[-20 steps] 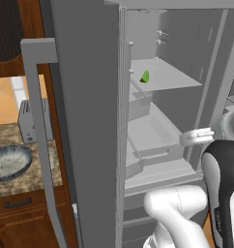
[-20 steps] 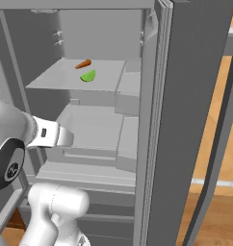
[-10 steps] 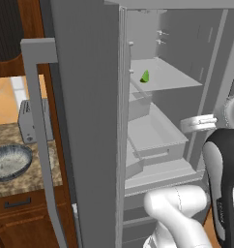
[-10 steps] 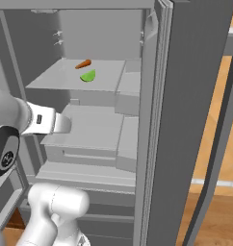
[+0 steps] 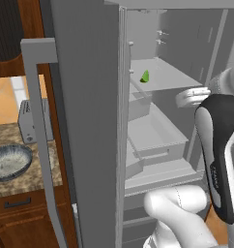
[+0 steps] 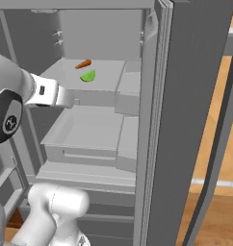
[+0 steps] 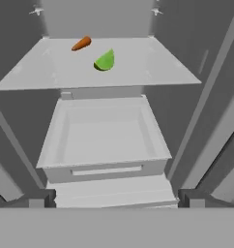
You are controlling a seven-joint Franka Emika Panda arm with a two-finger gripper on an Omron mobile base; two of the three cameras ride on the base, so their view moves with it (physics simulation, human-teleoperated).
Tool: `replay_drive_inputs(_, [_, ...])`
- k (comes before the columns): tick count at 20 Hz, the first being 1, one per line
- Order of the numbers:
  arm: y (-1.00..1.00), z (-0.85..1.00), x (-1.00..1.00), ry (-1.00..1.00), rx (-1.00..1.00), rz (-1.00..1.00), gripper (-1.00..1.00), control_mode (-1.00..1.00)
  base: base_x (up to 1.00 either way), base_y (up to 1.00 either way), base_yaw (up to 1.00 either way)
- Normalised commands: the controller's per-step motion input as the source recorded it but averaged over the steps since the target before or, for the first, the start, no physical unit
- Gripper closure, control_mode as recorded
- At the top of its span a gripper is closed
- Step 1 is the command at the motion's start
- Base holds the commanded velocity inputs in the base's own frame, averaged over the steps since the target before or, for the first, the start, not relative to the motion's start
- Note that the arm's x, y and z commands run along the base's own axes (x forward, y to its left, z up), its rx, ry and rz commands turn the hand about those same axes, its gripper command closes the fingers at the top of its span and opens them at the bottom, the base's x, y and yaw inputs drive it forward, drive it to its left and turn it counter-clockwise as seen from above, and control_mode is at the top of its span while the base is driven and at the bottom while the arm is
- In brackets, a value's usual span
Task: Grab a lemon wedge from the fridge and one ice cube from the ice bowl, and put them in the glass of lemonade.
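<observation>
While fridge door stands open, lemon wedge sits on upper shelf, ahead of and above jaws, beside small orange item. Wedge lies with curved rind toward front. Jaws spread wide, holding nothing, well short of wedge. Ice bowl on counter, left of fridge.

Ice bowl cut by frame edge

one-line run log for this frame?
phase: reach into fridge | door: open | lemon wedge: on shelf beside carrot | hand: open, empty, facing shelf
</observation>
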Motion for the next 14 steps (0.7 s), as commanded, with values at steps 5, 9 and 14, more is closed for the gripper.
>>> replay_drive_inputs(5, [0.00, 0.02, 0.50, 0.00, 0.03, -0.01, -1.00, -1.00, 0.00, 0.00, 0.00])
replay_drive_inputs(9, [0.00, 0.01, 0.32, -0.03, 0.06, -0.02, -1.00, -1.00, 0.00, 0.00, 0.00])
replay_drive_inputs(14, [0.02, 0.00, 0.30, -0.10, 0.08, -0.07, -1.00, -1.00, 0.00, 0.00, 0.00])
